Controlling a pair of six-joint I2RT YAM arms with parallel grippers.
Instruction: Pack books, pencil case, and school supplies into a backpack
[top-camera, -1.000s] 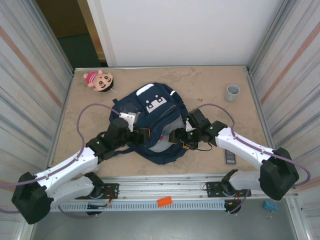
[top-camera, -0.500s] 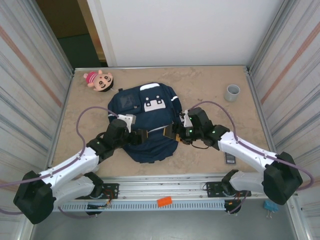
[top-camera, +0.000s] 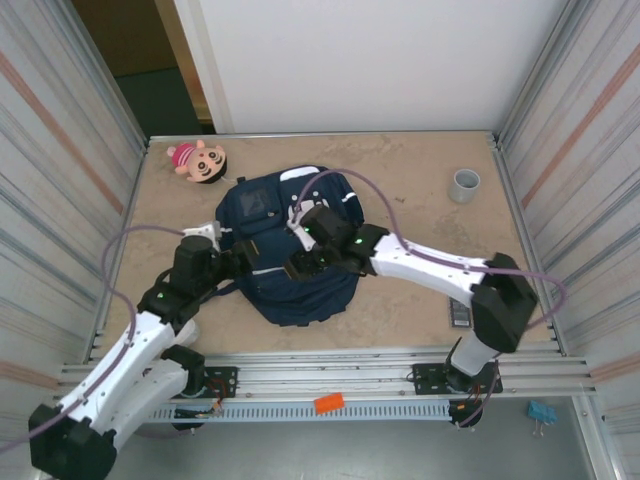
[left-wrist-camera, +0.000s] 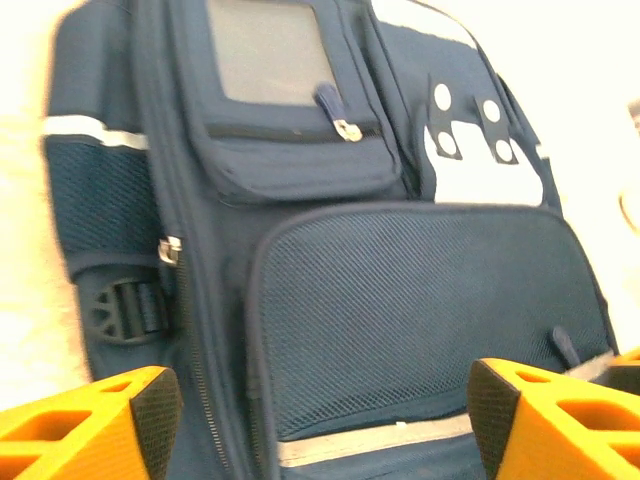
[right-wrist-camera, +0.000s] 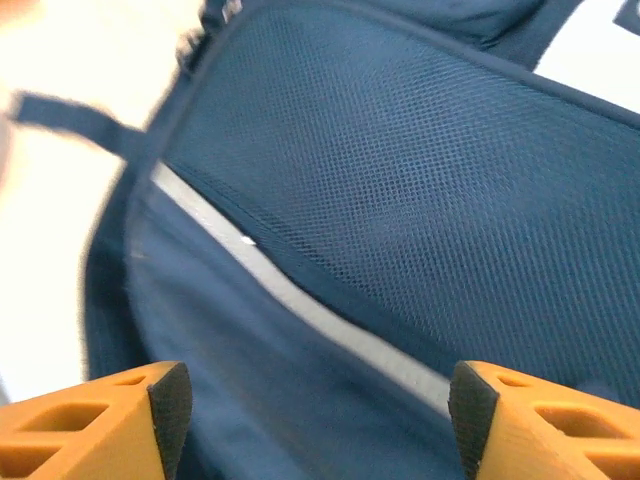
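Top external shows, closest to you, the small dark grey flat device (top-camera: 459, 315) lying on the tan tabletop (top-camera: 400, 170) by the right arm's base, well apart from the bag and not yet packed. A bit farther, the big navy blue backpack with white patches (top-camera: 295, 295) lies flat in the middle, front side up, and looks shut. Both jaws hang close to its mesh pocket (left-wrist-camera: 420, 310). The left jaws are wide open and hold nothing, and the right jaws are part open and empty too. I think you must zip the bag closed next. Go for the little silver zip pull (left-wrist-camera: 170, 248) on its side. Pinch it firmly, press the bag down with the other jaws, and pull slowly. Farthest back sit the grey cup (top-camera: 464, 185) and the pink plush doll (top-camera: 198, 160); leave them.
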